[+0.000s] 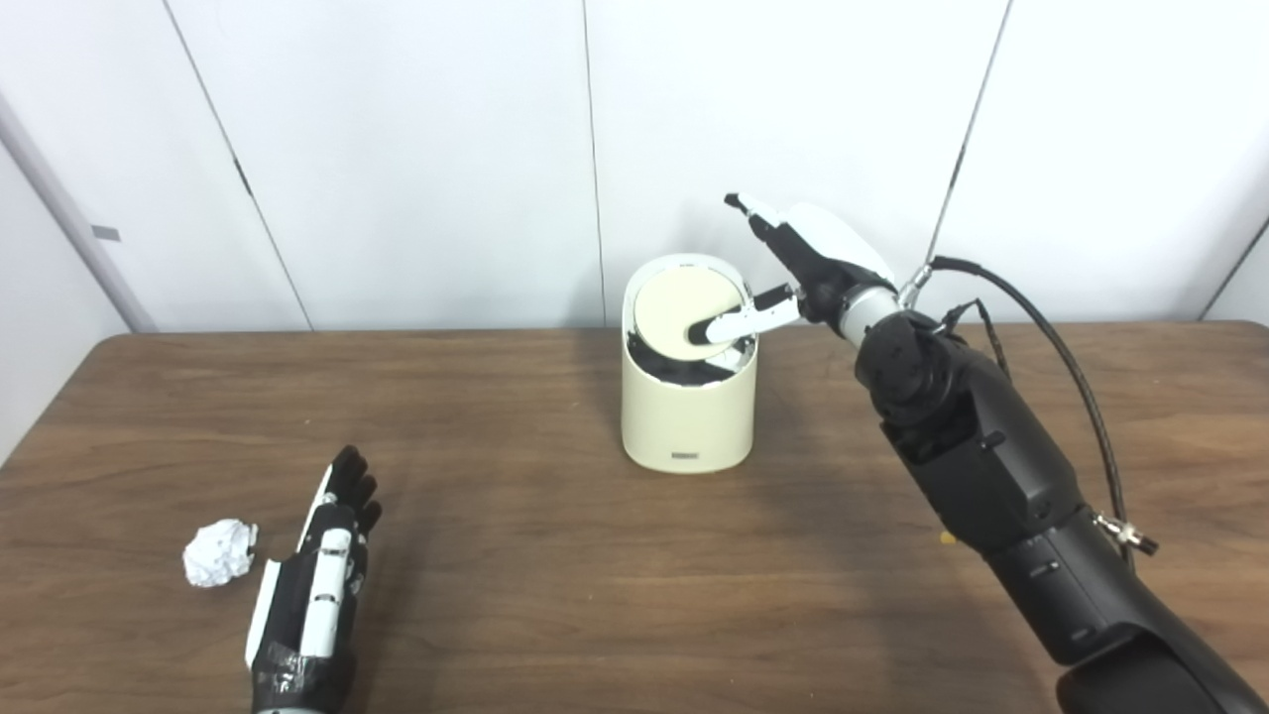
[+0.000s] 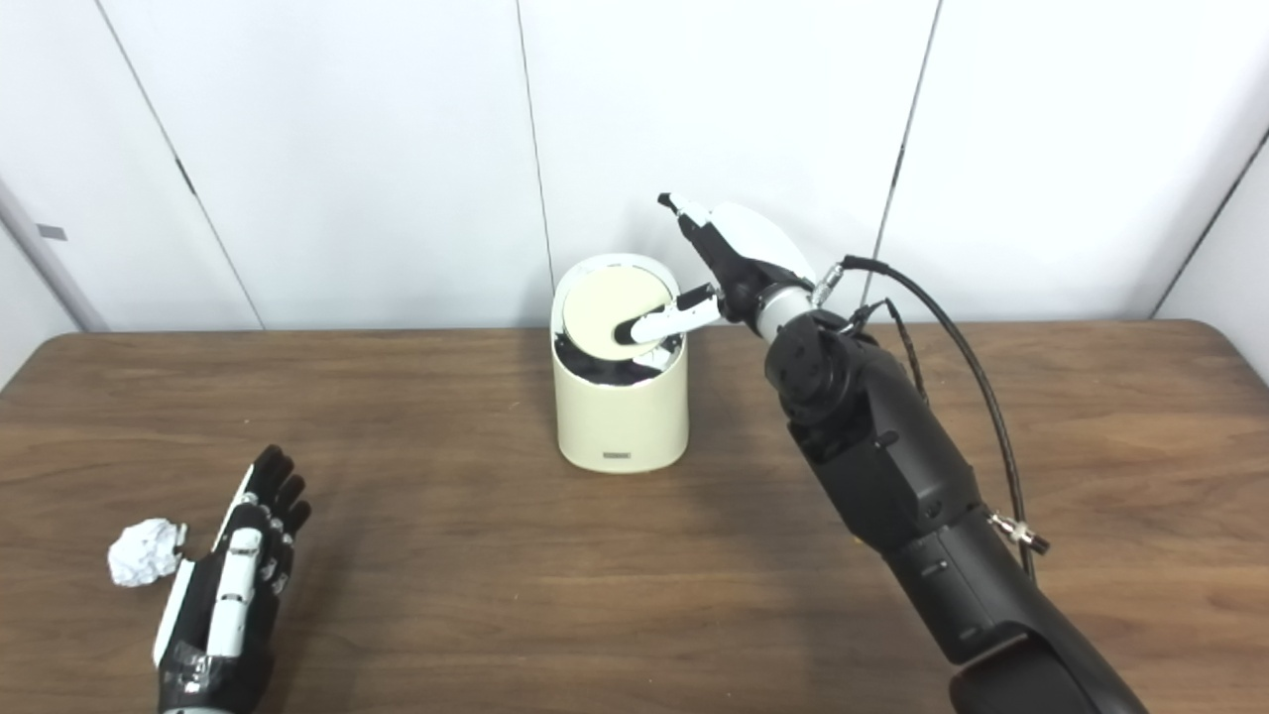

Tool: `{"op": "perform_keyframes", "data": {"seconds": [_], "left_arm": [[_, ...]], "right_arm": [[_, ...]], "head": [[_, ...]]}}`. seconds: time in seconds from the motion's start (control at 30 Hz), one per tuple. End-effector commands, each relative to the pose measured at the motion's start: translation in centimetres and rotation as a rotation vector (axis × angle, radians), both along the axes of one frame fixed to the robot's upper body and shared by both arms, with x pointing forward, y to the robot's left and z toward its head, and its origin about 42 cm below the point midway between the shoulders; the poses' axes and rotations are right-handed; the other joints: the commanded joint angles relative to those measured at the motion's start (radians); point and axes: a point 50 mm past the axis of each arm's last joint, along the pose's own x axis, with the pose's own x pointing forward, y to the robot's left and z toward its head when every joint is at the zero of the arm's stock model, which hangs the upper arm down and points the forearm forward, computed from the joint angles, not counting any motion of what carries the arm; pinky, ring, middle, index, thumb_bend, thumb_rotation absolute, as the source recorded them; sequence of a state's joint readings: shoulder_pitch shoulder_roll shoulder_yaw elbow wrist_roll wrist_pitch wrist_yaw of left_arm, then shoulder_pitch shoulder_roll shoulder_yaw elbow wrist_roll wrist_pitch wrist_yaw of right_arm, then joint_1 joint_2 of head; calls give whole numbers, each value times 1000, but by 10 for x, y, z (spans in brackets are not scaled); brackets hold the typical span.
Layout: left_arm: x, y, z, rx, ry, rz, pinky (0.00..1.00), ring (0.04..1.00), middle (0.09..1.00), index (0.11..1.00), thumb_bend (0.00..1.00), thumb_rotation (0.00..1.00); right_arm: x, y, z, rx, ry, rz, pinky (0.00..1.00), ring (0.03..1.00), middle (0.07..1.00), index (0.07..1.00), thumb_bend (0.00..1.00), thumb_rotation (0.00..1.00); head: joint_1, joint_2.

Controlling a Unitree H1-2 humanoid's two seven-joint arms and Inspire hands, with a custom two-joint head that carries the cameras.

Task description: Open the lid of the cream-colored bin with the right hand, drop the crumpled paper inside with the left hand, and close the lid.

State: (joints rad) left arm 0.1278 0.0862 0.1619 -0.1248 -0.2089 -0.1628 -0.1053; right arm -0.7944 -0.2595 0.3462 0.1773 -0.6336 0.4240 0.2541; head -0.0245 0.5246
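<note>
Right hand (image 1: 808,263): raised at the bin's right side, near the table's far edge. One finger (image 1: 739,322) reaches out level and presses on the right part of the lid (image 1: 684,312); the others stand up and away, spread. It grips nothing. The forearm climbs from the bottom right corner, wrist bent toward the bin (image 1: 686,397).

Lid: a round disc, tilted, its near side dipped so that a dark gap shows along the front of the rim. Judged partly open.

Step in hand: opening the lid. To do it well, the pressing finger should hold its contact inside the disc edge and push steadily so the gap widens without the fingertip sliding off. The bin is light-looking and unheld, so a downward push suits better than a sideways one, which may shift it. The opening must be held while the other hand delivers.

Left hand (image 1: 317,575): held on edge just above the table near the front left corner, fingers straight and apart, empty.

Paper (image 1: 219,552): a white crumpled ball just left of that hand, apart from it, well away from the bin. Not yet picked up.
</note>
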Motion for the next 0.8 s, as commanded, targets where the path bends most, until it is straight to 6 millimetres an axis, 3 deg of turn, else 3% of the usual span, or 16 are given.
{"op": "perform_keyframes", "data": {"seconds": [0.0,0.6,0.77], "left_arm": [[-6,-8,-13,-34,34,-1,1000,1000,1000,1000,340,861],[-7,-9,-13,-20,33,15,1000,1000,999,1000,371,863],[-8,-10,-13,-36,34,12,1000,1000,1000,1000,375,836]], "right_arm": [[3,2,23,-30,-71,18,980,999,992,977,898,341],[1,2,9,-155,-86,20,1000,1000,1000,982,878,263],[1,1,8,-142,-98,24,1000,1000,1000,979,860,283]], "head": [[2,1],[3,7],[4,5]]}}
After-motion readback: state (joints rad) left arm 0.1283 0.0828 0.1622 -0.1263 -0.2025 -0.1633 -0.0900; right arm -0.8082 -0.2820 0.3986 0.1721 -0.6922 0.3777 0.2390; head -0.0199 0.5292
